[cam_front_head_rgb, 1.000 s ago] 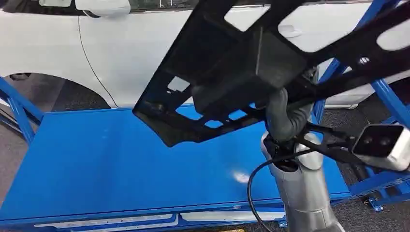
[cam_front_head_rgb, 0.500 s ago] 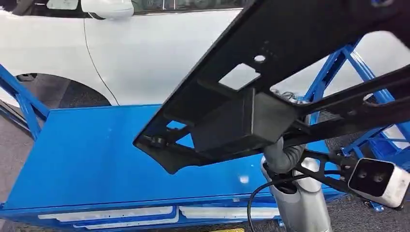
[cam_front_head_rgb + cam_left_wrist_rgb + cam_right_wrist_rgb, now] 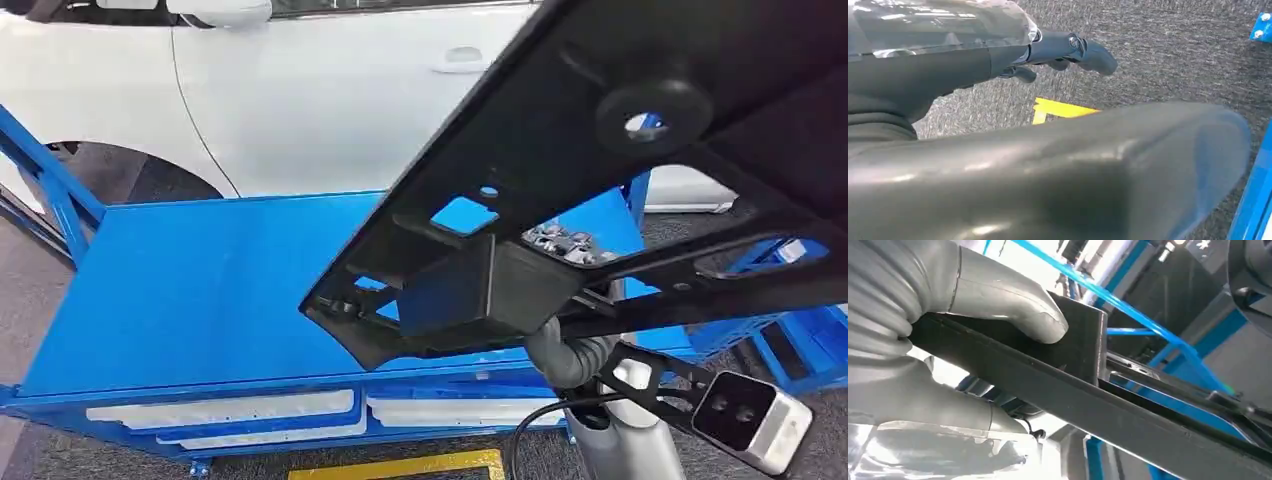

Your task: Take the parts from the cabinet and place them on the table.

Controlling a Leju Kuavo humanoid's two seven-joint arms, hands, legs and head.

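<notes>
Carry step: your right hand (image 3: 948, 335) clamps the black part (image 3: 600, 200), held high over the blue tabletop (image 3: 200, 290), right side. Left hand (image 3: 1063, 52) hangs empty, fingers loosely apart. Next: back away, still holding the part.

Beyond the blue surface we see a white car (image 3: 330, 90) with its door handle (image 3: 462, 60) and side mirror (image 3: 215, 10), grey carpeted floor (image 3: 1168, 55) beneath, and a yellow floor marking (image 3: 400, 467) near the front edge.
</notes>
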